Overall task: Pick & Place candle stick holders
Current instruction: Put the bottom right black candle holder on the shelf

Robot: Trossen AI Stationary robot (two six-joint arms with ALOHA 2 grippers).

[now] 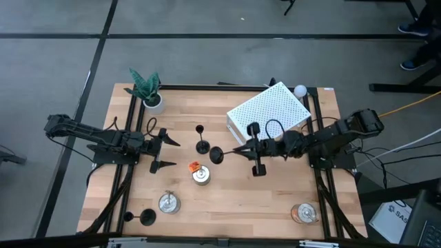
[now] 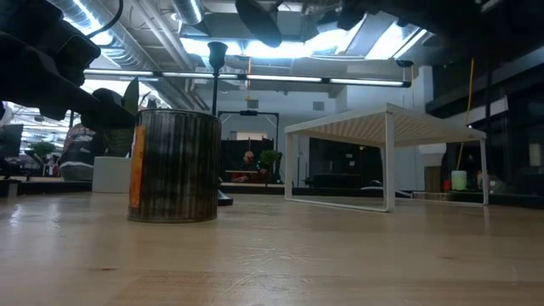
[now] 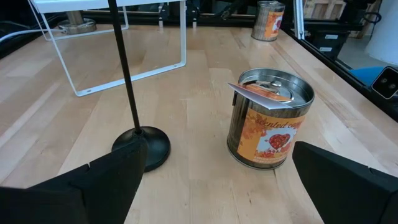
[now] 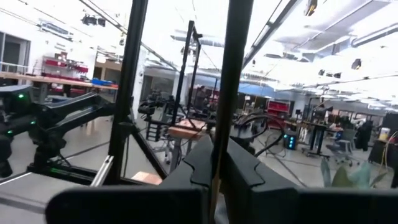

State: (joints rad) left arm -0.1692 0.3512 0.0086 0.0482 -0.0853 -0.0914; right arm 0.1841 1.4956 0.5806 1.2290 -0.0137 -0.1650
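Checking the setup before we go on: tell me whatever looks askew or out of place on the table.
The scented candle tin in front of the open left gripper has a loose flap jutting over its rim. The right gripper holds a candle stick holder tipped sideways above the table.

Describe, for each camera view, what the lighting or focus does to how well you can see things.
High view: even light, soft shadows on the table. Low view: bright ceiling lights leave the candle stick holder as a silhouette. Left wrist view: evenly lit, the tin reads sharp, with this arm's own fingers dark and soft. Right wrist view: glaring backlight, blurred near fingers.
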